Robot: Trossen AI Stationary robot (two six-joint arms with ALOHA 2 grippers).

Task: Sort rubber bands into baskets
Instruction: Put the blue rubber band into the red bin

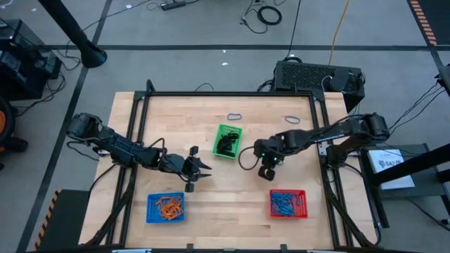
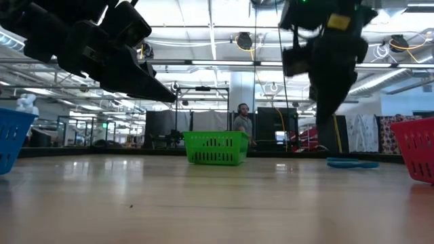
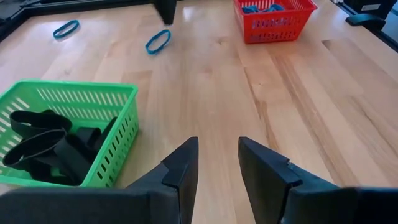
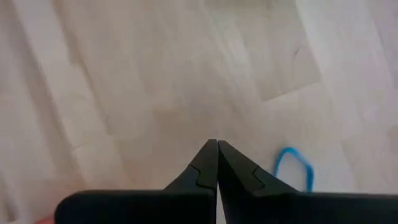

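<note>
Sorting nearly done, judging by the layout: orange rubber bands [image 1: 169, 206] in the blue basket [image 1: 150, 217], black rubber bands [image 3: 43, 146] in the green basket [image 3: 118, 155], blue rubber bands [image 1: 283, 203] in the red basket [image 1: 304, 211]. Not yet binned: two loose blue bands [image 3: 158, 41] and [image 3: 66, 28], lying apart from each other on the bare surface [image 3: 298, 112] beyond the green basket.

Right hand [image 4: 217, 143]: fingers pressed fully together, nothing visible between them, poised above the surface between the green and red baskets. Just beside the closed tips, a blue band [image 4: 292, 167] flat on the wood, not gripped; impossible to tell whether one of the two above.

Left hand [image 3: 217, 142]: fingers partly apart and empty, hovering near the green basket, facing the red one across the surface.

Step in hand, probably: between picks, with the blue bands next.

Next move calls for: parting the right fingers, dropping low over a flat blue loop, pinching one side of it without skidding it along the wood, then lifting and carrying to the red basket. Thin and limp, so likely to slip from a shallow pinch.
</note>
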